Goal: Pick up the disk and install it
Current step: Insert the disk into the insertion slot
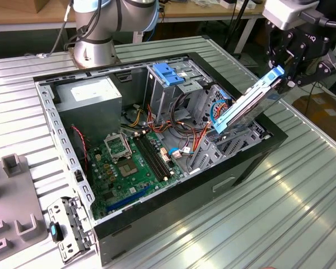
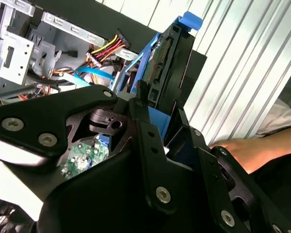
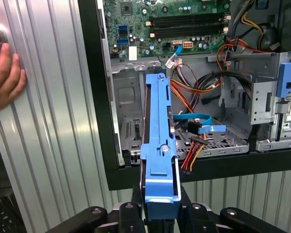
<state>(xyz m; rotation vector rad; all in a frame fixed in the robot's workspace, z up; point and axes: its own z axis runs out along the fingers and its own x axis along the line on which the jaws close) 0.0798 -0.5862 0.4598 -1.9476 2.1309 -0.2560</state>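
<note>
The end effector (image 1: 281,74) is closed on one end of the disk (image 1: 245,105), its fingers (image 3: 136,206) pressed against the blue rails on either side. The disk is off the bench (image 1: 269,213) and held at a steep tilt. Its gripped end sits high, out past the rim of the open computer case (image 1: 173,219) on the exterior view's right. Its lower end dips into the case near a blue cable (image 1: 214,112) and a bundle of red, yellow and orange wires (image 3: 194,150). Whether that lower end touches any metal inside cannot be told.

In the first wrist view the blue rail (image 3: 159,141) runs straight away from the end effector, over an open metal bay (image 3: 131,121) in the corner of the case, with the motherboard (image 3: 184,24) beyond it. A person's hand (image 3: 5,77) is curled around a round black object on the ribbed bench beside the case. In the exterior view a grey power-supply box (image 1: 94,95) and a light-blue latch plate (image 1: 168,73) sit at the far side of the case.
</note>
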